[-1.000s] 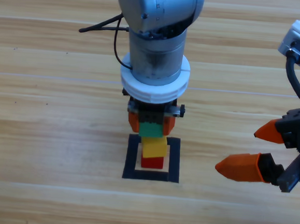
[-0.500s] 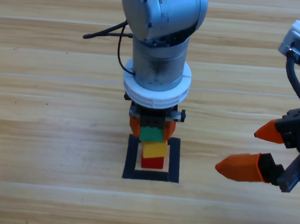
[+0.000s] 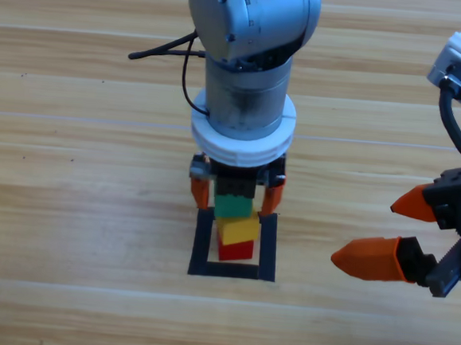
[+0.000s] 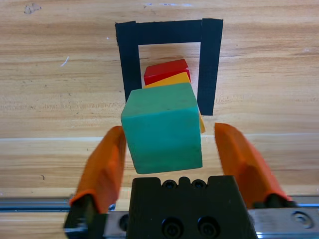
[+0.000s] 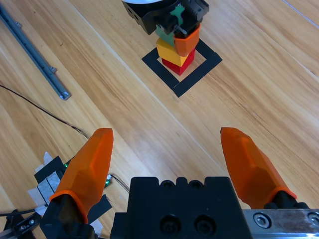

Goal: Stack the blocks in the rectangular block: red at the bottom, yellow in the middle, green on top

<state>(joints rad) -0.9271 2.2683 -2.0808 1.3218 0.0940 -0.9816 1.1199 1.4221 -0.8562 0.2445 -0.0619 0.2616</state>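
With the small matte teal-green cube [image 4: 162,127] set atop the yellow cube [image 3: 238,230] and red cube [image 3: 235,251] inside the black tape square [image 3: 201,242], the left gripper [image 3: 237,195] hangs vertically over the stack, jaws parted and released; it should likely lift straight up, avoiding any sideways nudge. The right gripper [image 3: 397,234] waits spread wide, well apart at the right edge.

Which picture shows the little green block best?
The left wrist view: the small teal-green cube fills the middle, between open orange jaws. In the high view the left arm hides part of it; the right wrist view shows it far off.
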